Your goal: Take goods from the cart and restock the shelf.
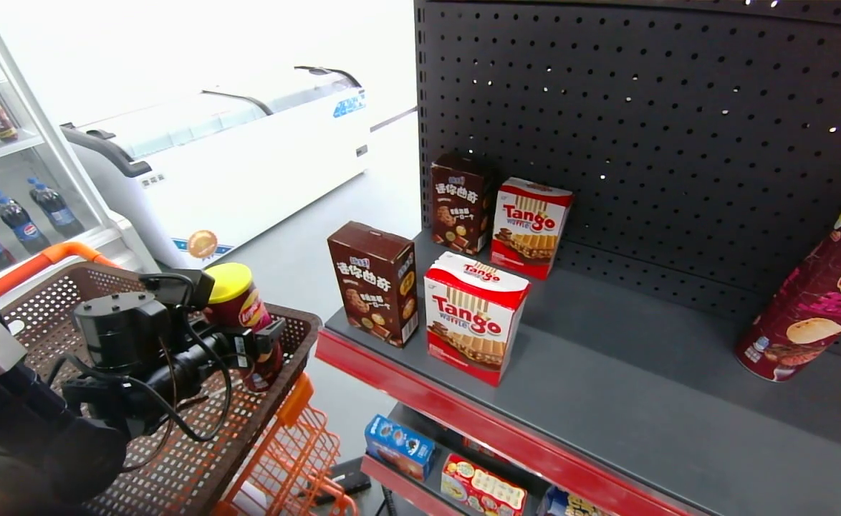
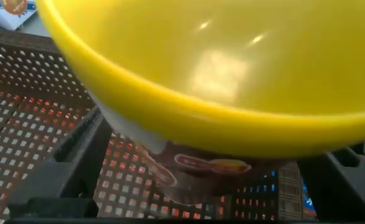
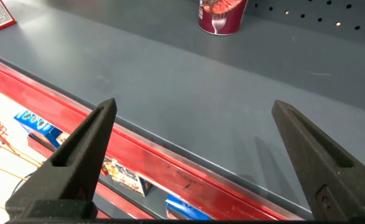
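My left gripper [image 1: 259, 347] is open around a maroon chip can with a yellow lid [image 1: 243, 308], standing upright in the brown cart basket [image 1: 177, 459] at the lower left. In the left wrist view the can's yellow lid [image 2: 232, 74] looms close, with a black finger [image 2: 76, 165] on either side of the can body. The grey shelf [image 1: 607, 387] with a red front edge stands to the right. My right gripper [image 3: 194, 155] is open over the shelf's front edge [image 3: 145, 152], with nothing between its fingers. A second maroon chip can [image 1: 814, 301] stands in front of the pegboard at the shelf's right.
Two brown cookie boxes [image 1: 376, 283] [image 1: 460, 203] and two red-and-white wafer boxes [image 1: 474, 315] [image 1: 529, 226] stand on the shelf's left part. Lower shelves hold small boxes [image 1: 399, 446]. A white chest freezer [image 1: 234, 158] and a drinks cooler [image 1: 5, 165] stand behind the cart.
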You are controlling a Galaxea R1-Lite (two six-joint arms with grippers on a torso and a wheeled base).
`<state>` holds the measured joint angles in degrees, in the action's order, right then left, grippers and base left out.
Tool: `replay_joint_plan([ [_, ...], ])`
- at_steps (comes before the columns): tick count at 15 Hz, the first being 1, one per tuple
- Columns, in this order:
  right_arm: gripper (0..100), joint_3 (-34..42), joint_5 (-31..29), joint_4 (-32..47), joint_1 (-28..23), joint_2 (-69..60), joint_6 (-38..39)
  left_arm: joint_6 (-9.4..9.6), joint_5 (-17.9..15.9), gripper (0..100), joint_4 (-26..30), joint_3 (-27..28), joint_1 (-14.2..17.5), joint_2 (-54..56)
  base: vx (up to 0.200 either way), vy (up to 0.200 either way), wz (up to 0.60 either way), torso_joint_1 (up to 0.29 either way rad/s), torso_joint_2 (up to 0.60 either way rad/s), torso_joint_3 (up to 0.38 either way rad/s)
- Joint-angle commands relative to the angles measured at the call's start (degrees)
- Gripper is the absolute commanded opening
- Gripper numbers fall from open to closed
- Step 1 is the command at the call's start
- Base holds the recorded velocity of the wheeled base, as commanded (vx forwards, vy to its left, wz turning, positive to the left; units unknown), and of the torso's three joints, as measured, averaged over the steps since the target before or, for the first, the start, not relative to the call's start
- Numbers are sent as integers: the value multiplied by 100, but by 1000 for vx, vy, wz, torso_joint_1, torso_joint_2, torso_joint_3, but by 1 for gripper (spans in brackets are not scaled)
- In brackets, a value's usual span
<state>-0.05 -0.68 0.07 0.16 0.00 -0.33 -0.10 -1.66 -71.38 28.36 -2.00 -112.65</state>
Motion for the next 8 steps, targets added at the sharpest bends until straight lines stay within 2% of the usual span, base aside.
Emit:
replay_joint_plan([
  [1, 100, -4, -2, 1, 2, 0, -2, 1, -1, 100, -43, 12, 7, -117, 0, 0, 0, 0, 0, 0],
  [2, 100, 5, -2, 1, 2, 0, -2, -8, -1, 100, -113, 30, -2, -143, 0, 0, 0, 0, 0, 0],
  [3, 100, -4, -2, 1, 2, 0, -2, 1, -1, 0, -131, 47, 7, -152, 0, 0, 0, 0, 0, 0],
  [8, 100, -4, -2, 1, 2, 0, -2, 62, 8, 0, -263, 12, -11, -20, 0, 0, 0, 0, 0, 0],
])
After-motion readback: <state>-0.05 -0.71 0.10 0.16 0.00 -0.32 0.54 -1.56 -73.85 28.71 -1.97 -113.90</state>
